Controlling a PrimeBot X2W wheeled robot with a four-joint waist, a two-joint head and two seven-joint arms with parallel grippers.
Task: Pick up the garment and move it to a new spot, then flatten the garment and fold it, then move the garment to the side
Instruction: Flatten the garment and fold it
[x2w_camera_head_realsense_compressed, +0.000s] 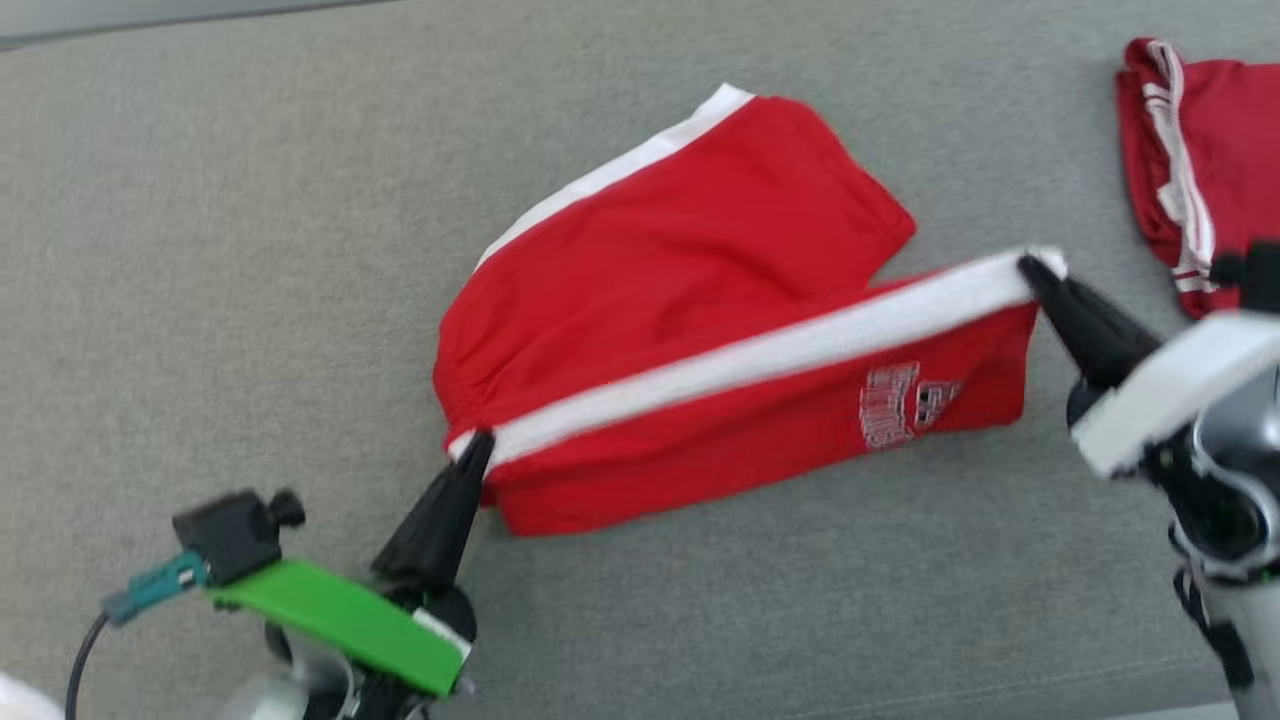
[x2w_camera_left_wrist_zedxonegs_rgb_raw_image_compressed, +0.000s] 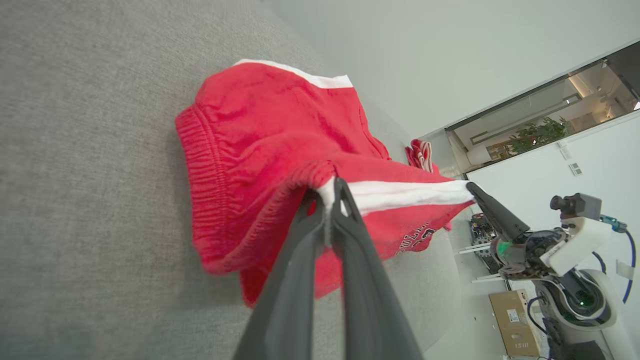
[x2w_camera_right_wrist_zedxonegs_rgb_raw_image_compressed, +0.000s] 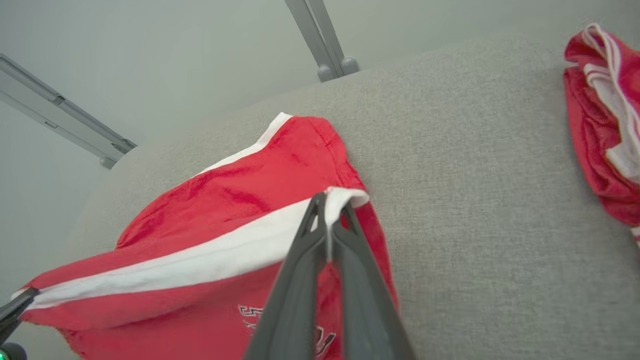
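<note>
Status at this frame: fold step, I'd say. Red shorts (x2w_camera_head_realsense_compressed: 700, 330) sat mid-frame in the head view on the grey padded surface (x2w_camera_head_realsense_compressed: 200, 250). One leg lay flat toward upper centre, and the other leg's side was raised off the cloth.

Left gripper (x2w_camera_head_realsense_compressed: 478, 445), lower left, had its fingers pressed together on the waistband end of the white stripe (x2w_camera_head_realsense_compressed: 760, 355). Right gripper (x2w_camera_head_realsense_compressed: 1030, 268), at the right edge, had its fingers pressed together on the hem end of the same stripe. Both wrist views confirmed white fabric nipped between the tips. Stripe ran nearly straight between the two pinches, with the print (x2w_camera_head_realsense_compressed: 905, 400) hanging below it, facing the camera. Second red garment (x2w_camera_head_realsense_compressed: 1200, 160) lay folded in the upper right corner, apart from ours.

Judgement: flattening looked mostly done, fold about halfway, side move not yet done. Next move called for carrying both pinches together toward the upper left of frame, stripe taut, until the held edge landed over the far leg's stripe, then lowering and letting go. Risk: uneven travel would skew the fold, and the right arm needed to clear the other garment.
</note>
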